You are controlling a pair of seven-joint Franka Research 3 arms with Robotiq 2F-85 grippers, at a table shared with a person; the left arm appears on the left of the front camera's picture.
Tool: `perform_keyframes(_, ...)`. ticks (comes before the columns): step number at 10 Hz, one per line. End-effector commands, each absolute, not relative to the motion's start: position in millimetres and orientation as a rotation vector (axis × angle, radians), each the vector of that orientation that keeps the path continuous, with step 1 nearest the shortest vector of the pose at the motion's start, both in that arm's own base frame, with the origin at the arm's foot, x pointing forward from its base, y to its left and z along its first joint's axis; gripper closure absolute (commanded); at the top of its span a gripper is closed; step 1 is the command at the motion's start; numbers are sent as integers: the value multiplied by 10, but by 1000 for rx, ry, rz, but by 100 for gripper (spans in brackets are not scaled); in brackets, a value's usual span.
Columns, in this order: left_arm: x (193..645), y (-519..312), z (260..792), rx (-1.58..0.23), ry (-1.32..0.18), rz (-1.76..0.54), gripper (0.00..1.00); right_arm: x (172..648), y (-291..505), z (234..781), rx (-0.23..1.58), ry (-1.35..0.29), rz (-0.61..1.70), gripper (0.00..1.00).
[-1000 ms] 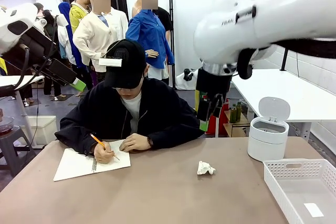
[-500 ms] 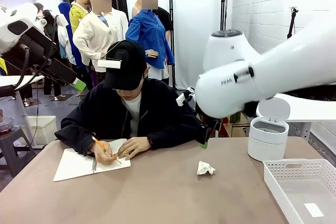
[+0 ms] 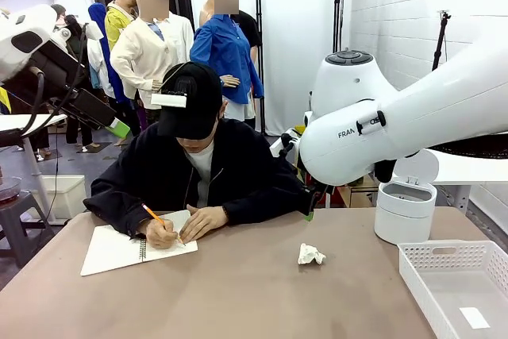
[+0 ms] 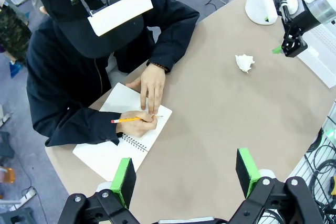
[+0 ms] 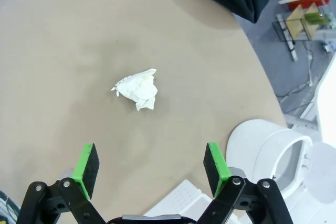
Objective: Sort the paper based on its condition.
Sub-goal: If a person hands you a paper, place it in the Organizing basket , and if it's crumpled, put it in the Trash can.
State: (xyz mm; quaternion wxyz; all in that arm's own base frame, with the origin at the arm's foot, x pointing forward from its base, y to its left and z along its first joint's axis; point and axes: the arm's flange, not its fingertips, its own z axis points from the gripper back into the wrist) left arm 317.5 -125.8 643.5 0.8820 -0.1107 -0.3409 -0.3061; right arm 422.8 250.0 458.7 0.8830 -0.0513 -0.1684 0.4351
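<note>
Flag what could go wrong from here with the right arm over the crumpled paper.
1. The crumpled paper is small against the wide-open right gripper; it may catch only an edge and drop it.
2. The open bin and white basket sit side by side, so a loose release could land wrong.
3. The person's hand writes nearby; a wide swing could come close.

**Notebook, writer and clutter**

A spiral notebook [image 3: 119, 250] lies open on the brown table [image 3: 238, 299]. An orange pencil [image 3: 149, 213] slants over the notebook's right page. Just behind the notebook sits a person [image 3: 198, 176] in a dark jacket and black cap [image 3: 194, 105], head bent over it. Farther left of the notebook, on the floor, stand a grey stool [image 3: 14, 216] and a white crate [image 3: 65, 194].
</note>
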Motion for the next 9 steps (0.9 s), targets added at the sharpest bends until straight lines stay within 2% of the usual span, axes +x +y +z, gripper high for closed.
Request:
perform_keyframes(1, 3174, -1253, 6437, -232, -711, -636, 0, 4196, 2498, 4567, -126, -341, 923, 0)
perform_keyframes(2, 3174, -1253, 6437, -232, -711, -636, 0, 4228, 2500, 4587, -107, -350, 906, 0)
perform_keyframes(6, 3174, -1253, 6437, -232, -711, -636, 0, 4475, 2614, 3894, -152, -192, 830, 0)
perform_keyframes(9, 3174, -1253, 6437, -232, -711, -636, 0, 4618, 2651, 3619, -83, -147, 837, 0)
